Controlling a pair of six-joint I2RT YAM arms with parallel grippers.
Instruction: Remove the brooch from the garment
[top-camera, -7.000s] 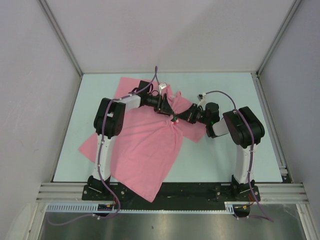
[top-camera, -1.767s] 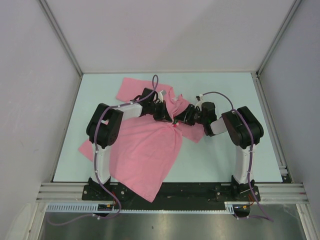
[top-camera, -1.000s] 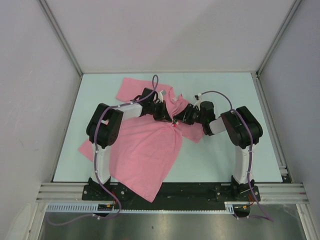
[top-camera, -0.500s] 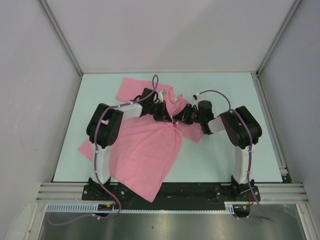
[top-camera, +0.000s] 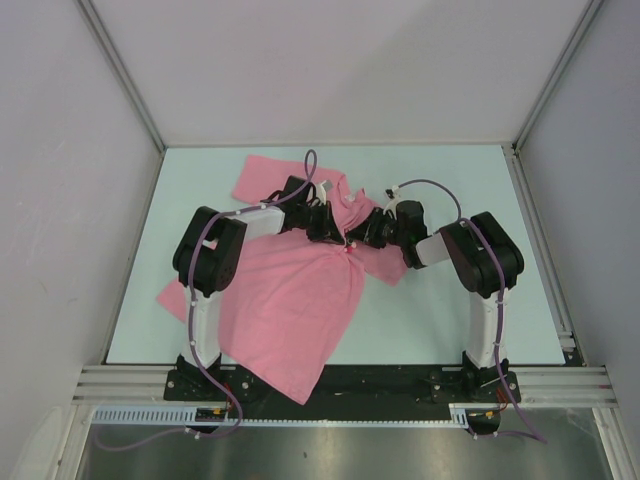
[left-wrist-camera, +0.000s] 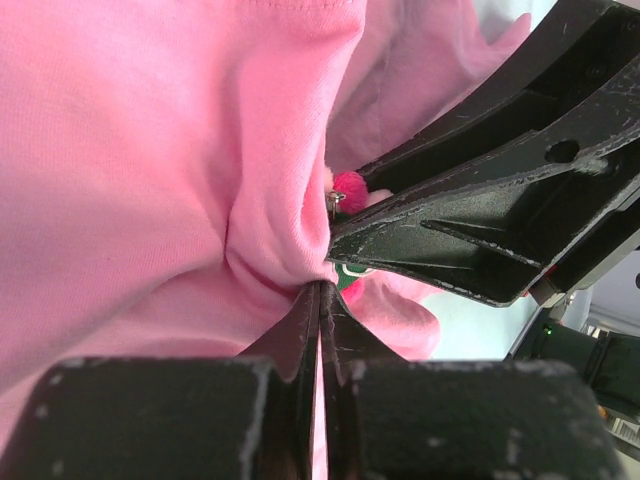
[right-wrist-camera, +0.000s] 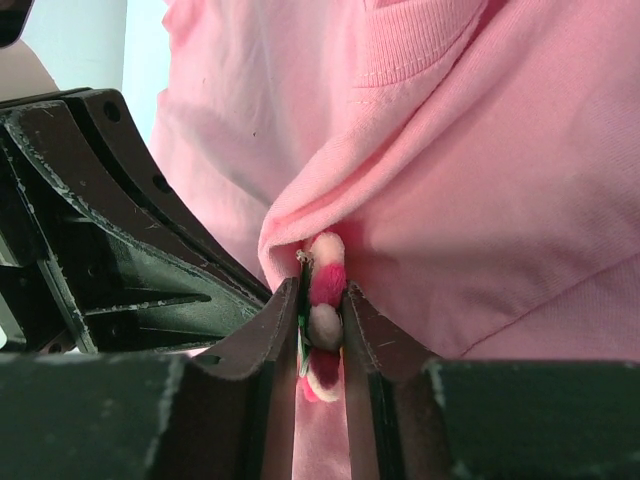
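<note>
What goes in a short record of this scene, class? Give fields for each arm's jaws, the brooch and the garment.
Left jaws: shut on a fold of the garment, right beside the brooch
Right jaws: shut on the brooch, which sits edge-on between them
Brooch: against the bunched fabric, seemingly not yet free
Garment: spread on the table, gathered up at the pin

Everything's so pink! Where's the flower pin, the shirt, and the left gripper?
Pin (right-wrist-camera: 322, 285): right wrist view, its pink-and-red edge, seen side-on.
Shirt (top-camera: 290, 310): top view, its flat lower part.
Left gripper (left-wrist-camera: 320, 300): left wrist view, closed fingertips pinching the shirt.
</note>
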